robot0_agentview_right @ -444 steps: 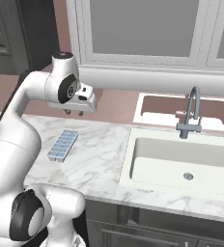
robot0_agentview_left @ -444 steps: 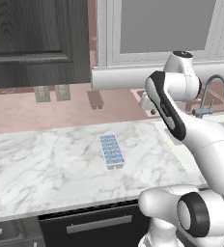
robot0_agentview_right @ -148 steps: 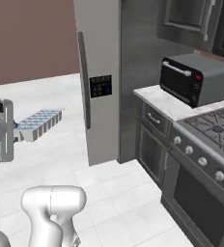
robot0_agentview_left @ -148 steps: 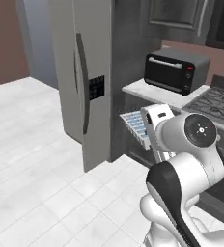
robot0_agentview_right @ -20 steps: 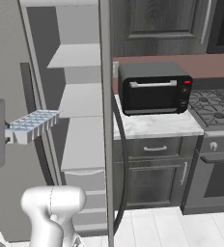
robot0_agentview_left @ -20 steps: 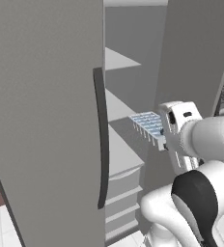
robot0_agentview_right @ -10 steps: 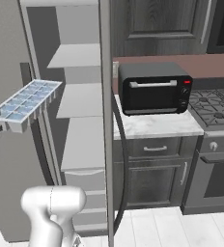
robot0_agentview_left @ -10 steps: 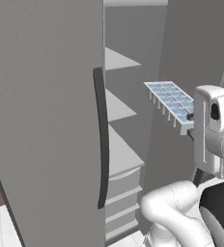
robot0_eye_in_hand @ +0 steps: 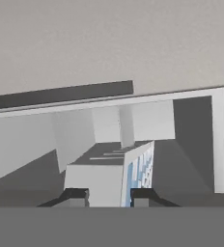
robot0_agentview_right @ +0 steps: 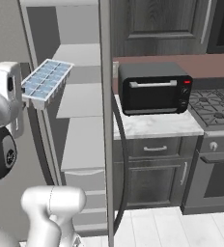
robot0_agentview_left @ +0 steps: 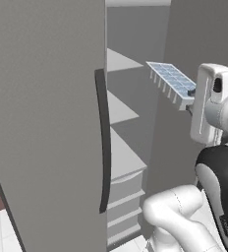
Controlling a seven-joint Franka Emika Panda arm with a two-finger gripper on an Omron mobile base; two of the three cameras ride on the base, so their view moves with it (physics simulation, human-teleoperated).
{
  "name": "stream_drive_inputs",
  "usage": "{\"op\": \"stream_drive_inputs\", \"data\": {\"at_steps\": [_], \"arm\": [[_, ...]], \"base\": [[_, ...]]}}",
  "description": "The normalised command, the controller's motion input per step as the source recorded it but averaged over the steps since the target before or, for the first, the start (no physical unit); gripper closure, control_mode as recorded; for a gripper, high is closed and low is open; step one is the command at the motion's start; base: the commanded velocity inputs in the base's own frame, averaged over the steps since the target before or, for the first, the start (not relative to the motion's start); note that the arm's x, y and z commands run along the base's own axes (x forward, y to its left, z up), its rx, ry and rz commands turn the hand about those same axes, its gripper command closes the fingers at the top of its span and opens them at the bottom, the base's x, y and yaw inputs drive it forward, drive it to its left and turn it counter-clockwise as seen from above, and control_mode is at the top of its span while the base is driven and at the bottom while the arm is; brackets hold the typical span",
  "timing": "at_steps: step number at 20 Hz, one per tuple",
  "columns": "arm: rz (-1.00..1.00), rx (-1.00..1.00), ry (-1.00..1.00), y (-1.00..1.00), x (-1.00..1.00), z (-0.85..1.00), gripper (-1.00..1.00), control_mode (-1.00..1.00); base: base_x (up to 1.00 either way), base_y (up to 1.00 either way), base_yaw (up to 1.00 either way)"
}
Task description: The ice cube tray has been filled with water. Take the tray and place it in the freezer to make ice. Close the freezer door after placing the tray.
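The ice cube tray (robot0_agentview_left: 172, 81) is a white tray with pale-blue water cells, held up and tilted in front of the open freezer (robot0_agentview_left: 123, 113). My gripper (robot0_agentview_left: 188, 98) is shut on the tray's near end. In the right base view the ice cube tray (robot0_agentview_right: 46, 79) hangs at upper-shelf height, with the gripper (robot0_agentview_right: 26, 99) at its lower left. In the hand view the ice cube tray (robot0_eye_in_hand: 133, 173) runs edge-on from between the fingertips (robot0_eye_in_hand: 75, 195) toward the white shelves. The freezer door (robot0_agentview_left: 47, 123) stands open on the right; the left door is shut, its dark curved handle (robot0_agentview_left: 103, 147) facing me.
White shelves (robot0_agentview_right: 80, 103) and a drawer (robot0_agentview_left: 126, 184) fill the freezer. The open grey door's edge (robot0_agentview_right: 104, 120) with its dark handle (robot0_agentview_right: 123, 159) bounds the opening's right side. A black toaster oven (robot0_agentview_right: 155, 87) sits on the marble counter (robot0_agentview_right: 157, 128) beside a stove (robot0_agentview_right: 215, 108).
The gripper has lifted the tray from middle-shelf height to upper-shelf height and carried it closer to the freezer opening. The freezer door has stayed open.
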Motion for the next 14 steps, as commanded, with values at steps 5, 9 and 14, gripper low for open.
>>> {"op": "stream_drive_inputs", "data": {"at_steps": [5, 9, 14], "arm": [[0.11, 0.0, 0.0, 0.0, 0.99, 0.0, 1.0, -1.0], [0.14, 0.0, 0.0, 0.0, 1.0, 0.0, 1.0, -1.0], [0.08, -0.02, 0.0, 0.01, 0.94, 0.0, 1.0, -1.0]], "base": [[0.0, 0.0, 0.0], [0.0, 0.0, 0.0], [0.0, 0.0, 0.0]]}}
